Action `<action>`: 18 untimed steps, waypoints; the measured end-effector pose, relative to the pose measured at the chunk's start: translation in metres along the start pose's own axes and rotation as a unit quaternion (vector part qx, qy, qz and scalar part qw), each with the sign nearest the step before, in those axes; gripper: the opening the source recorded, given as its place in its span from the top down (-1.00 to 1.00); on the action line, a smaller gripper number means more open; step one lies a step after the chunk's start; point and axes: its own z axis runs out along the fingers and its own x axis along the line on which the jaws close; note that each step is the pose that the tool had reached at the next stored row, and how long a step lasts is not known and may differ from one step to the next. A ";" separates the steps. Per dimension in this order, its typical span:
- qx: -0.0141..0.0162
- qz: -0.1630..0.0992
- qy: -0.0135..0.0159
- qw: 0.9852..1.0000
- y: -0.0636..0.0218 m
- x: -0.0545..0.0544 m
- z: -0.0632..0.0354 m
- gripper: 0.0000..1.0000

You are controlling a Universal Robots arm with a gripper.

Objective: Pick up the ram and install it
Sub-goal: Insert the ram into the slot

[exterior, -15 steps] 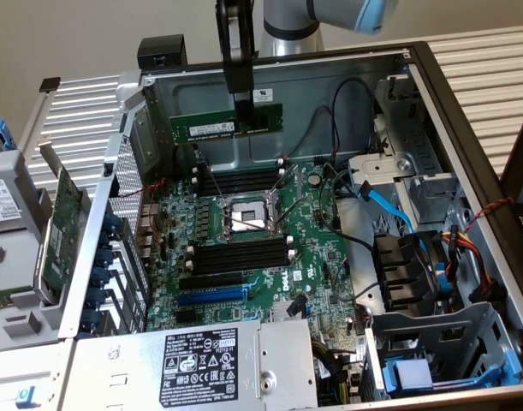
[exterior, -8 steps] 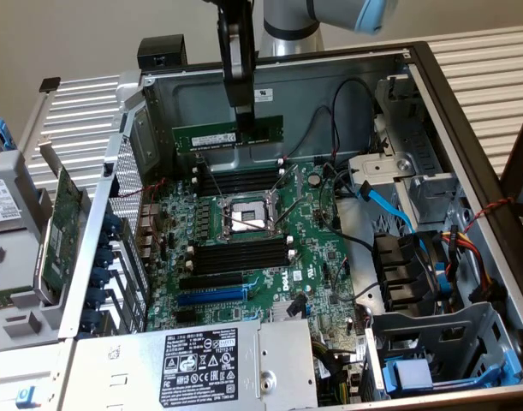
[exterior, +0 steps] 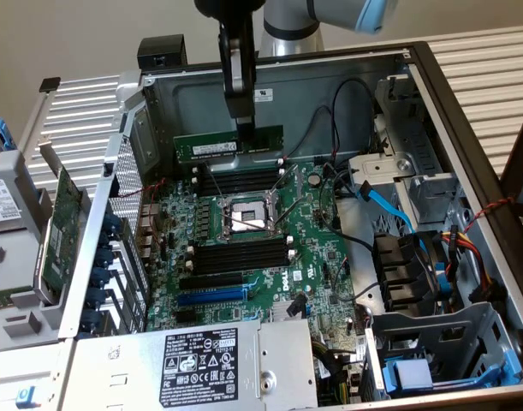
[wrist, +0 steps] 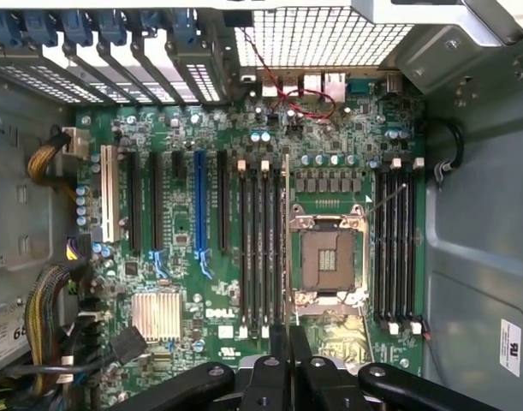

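Item: ram (exterior: 229, 143). A long, narrow green stick with a white sticker, held level in the air inside the open computer case (exterior: 466, 111), above the upper bank of black memory slots (exterior: 240, 180) on the motherboard (exterior: 270, 248). Not yet seated; it hangs clear of the slots and appears to lie roughly along their length.

Holder: gripper (exterior: 240, 116). Its fingers are clenched on the ram at about the stick's middle, gripping the upper edge. In the wrist view the fingers (wrist: 288, 360) are pressed close together, pointing down over the board.

Arm pose: reaching in from above and behind the case, with the gripper pointing straight down and the wrist camera looking squarely onto the motherboard.

Surroundings: empty processor socket (exterior: 244, 216) between the 2 slot banks; second bank of memory slots (exterior: 240, 254) below it in the exterior view; black cables (exterior: 329, 128) draped toward the exterior view's right; blue cable (exterior: 389, 205) and fan (exterior: 407, 270) further right; power supply (exterior: 201, 360) at the near edge.

Risks, as judged:
1. Stick slightly off the slot line on descent, so that an edge lands on a slot wall or end clip.
2. Notch reversed, so that pressing down would strain the stick.
3. Grip only on the narrow upper edge; the stick could tilt or slip under seating force.
4. Drifting toward the socket could damage its exposed contacts.
5. Loose cables nearby could snag the stick's end.
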 end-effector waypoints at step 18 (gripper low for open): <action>0.000 0.002 -0.001 1.000 0.0004 0.005 0.0100 0.76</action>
